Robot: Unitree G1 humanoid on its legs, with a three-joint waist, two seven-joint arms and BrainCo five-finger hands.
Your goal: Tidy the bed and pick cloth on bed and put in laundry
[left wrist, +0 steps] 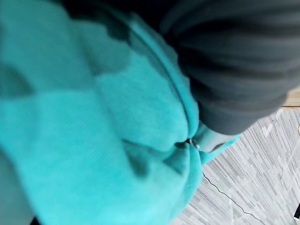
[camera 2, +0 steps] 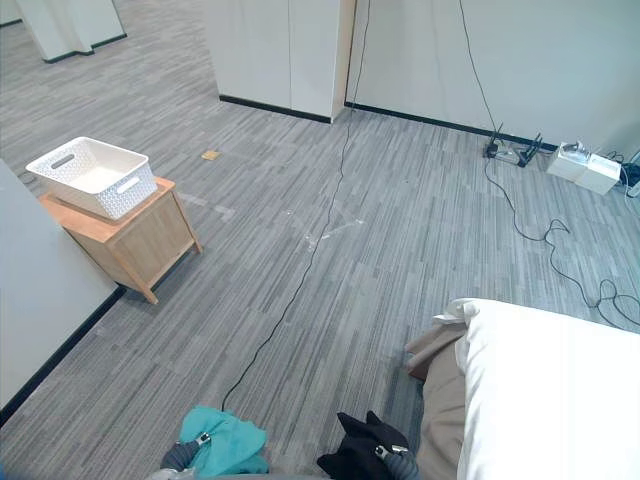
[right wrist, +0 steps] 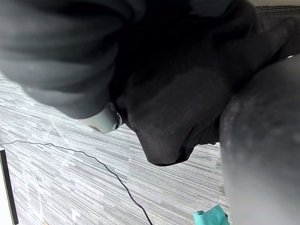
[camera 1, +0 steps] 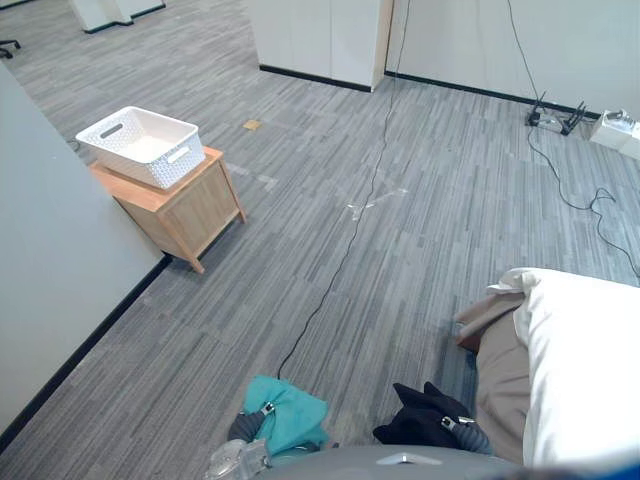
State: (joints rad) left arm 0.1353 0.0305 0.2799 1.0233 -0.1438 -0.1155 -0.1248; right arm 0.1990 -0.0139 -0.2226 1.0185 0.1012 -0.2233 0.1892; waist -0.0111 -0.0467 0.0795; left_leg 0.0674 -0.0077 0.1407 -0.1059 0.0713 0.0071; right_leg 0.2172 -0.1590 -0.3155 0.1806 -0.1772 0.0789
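Note:
A teal cloth (camera 1: 292, 415) is bunched over my left hand (camera 1: 243, 428) low in the eye views, held off the floor; up close it wraps the hand (left wrist: 93, 117). A black cloth (camera 1: 420, 415) hangs the same way from my right hand (camera 1: 470, 437), draped past the dark cover in the right wrist view (right wrist: 173, 103). The white laundry basket (camera 1: 150, 170) sits on a small wooden cabinet (camera 1: 190, 210) at the far left, well away from both hands. The bed (camera 1: 585, 370), with a white duvet over a tan sheet (camera 1: 500, 380), lies at the right.
A grey wall panel (camera 1: 50, 230) runs along the left, beside the cabinet. Open grey carpet (camera 1: 400, 250) lies between me and the basket. White cupboards (camera 1: 320, 40) stand at the back, and a power strip (camera 1: 555, 118) with cables lies at the back right.

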